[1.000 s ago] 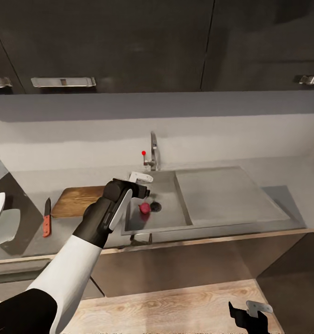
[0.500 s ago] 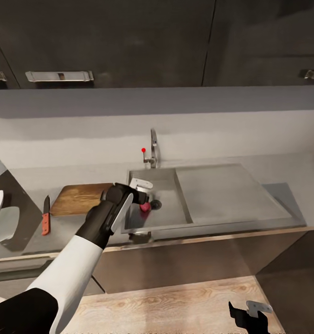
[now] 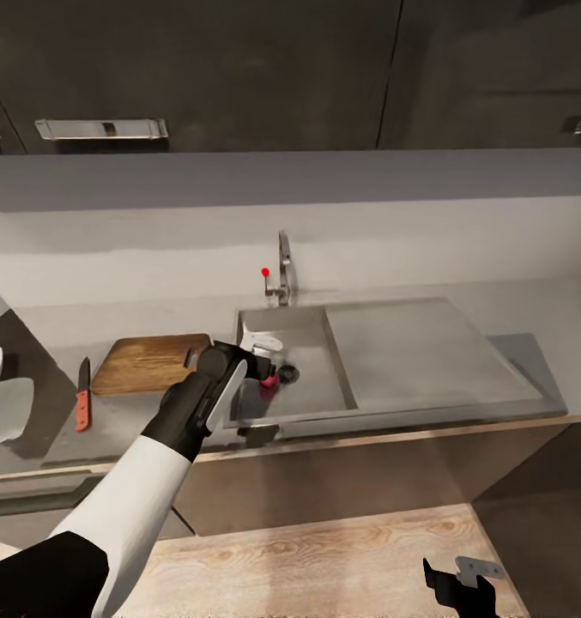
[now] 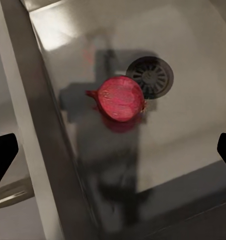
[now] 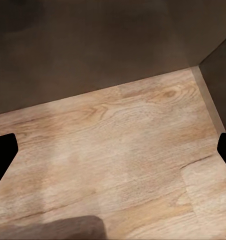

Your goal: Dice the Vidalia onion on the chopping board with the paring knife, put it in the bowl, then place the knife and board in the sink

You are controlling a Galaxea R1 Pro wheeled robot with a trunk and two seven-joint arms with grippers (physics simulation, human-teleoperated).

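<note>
— Onion position?
— Vidalia onion [image 4: 121,98] lies on the sink [image 3: 341,403] floor, touching the drain's edge.
— Your left gripper [image 3: 267,355]?
— Above the basin, fingers spread wide with the onion below them, not touching it.
— Surroundings?
— Chopping board [image 3: 144,363] beside the sink on the countertop [image 3: 118,425]; paring knife [image 3: 83,395] just beyond it. My right gripper [image 3: 467,584] hangs low over the floor, fingers parted, empty.

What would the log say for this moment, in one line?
left gripper: open, over onion | onion: in sink, by drain | right gripper: idle, low
</note>
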